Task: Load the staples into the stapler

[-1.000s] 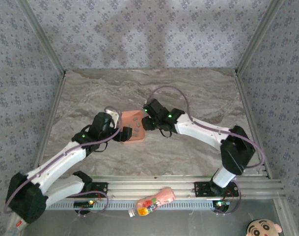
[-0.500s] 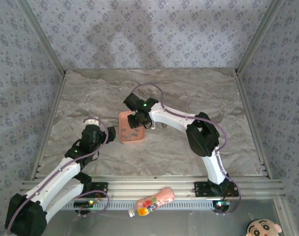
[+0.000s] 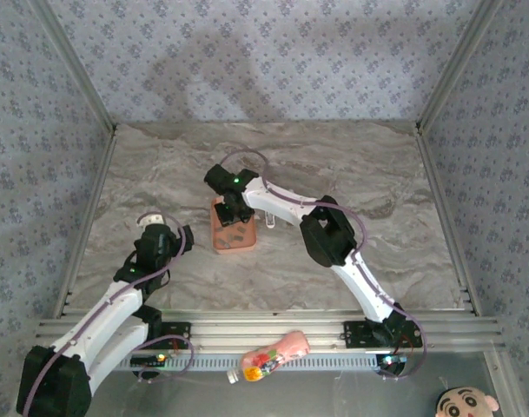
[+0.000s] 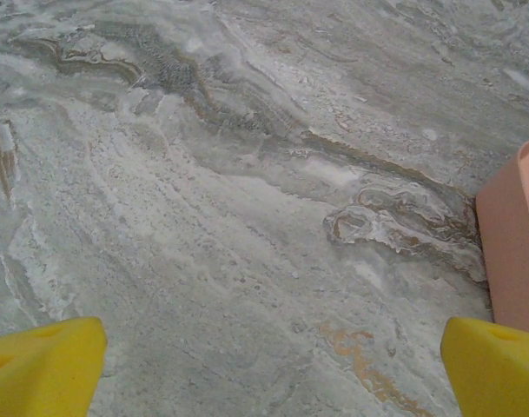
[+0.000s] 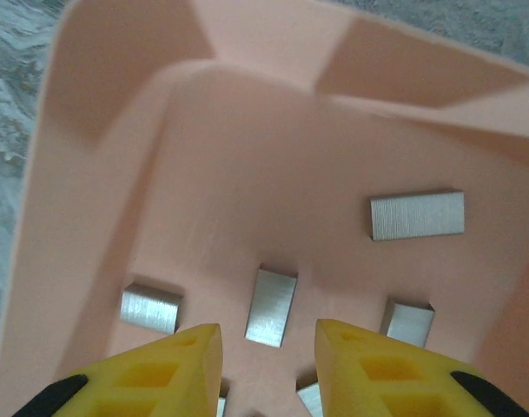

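Note:
Several staples lie as short grey metal strips on the floor of the salmon-pink tray [image 5: 90, 113]. One staple strip [image 5: 271, 306] sits just ahead of my right gripper [image 5: 267, 347], whose yellow fingertips [image 5: 173, 369] stand narrowly open on either side of it, touching nothing. Other strips [image 5: 418, 215] [image 5: 149, 307] lie around it. From above, the right gripper [image 3: 232, 208] hangs over the tray [image 3: 234, 241]. A tiny pale stapler [image 3: 269, 221] rests on the table just right of the tray. My left gripper [image 3: 175, 236] is left of the tray, wide open [image 4: 273, 373] over bare marble.
The tray's outer wall [image 4: 512, 252] shows at the right of the left wrist view. A pink bottle [image 3: 268, 356] with a colourful label lies on the front rail, off the table. Patterned walls enclose the marble table [image 3: 360, 165] on three sides.
The right arm has swung left and come down over the tray, its jaws narrowing. The left arm has drawn back to the left, away from the tray, and opened fully.

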`<move>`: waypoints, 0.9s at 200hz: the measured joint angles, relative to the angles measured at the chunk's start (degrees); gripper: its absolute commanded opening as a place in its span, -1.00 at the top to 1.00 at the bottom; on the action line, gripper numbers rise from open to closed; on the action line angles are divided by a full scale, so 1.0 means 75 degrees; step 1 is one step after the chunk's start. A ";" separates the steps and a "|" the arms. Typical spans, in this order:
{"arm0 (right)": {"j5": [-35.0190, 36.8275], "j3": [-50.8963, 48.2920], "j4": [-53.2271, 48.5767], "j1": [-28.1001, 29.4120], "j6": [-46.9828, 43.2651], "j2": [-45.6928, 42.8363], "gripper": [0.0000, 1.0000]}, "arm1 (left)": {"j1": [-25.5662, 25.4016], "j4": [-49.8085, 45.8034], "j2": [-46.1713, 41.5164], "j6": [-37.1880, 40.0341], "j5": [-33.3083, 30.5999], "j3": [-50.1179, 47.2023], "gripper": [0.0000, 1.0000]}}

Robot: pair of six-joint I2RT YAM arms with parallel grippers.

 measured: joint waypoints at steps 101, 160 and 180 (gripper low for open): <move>0.0012 0.0612 -0.0189 -0.0035 0.0006 0.0592 0.39 | 0.0300 0.0367 0.0251 -0.0044 0.0323 -0.0047 -0.97; 0.0350 0.0944 -0.0315 -0.0023 0.0015 0.0807 0.44 | 0.0399 0.0565 0.0388 -0.0044 0.0510 -0.0047 -0.97; 0.0481 0.1209 -0.0536 0.0029 0.0061 0.0930 0.44 | 0.0434 0.0644 0.0475 -0.0044 0.0571 -0.0047 -0.97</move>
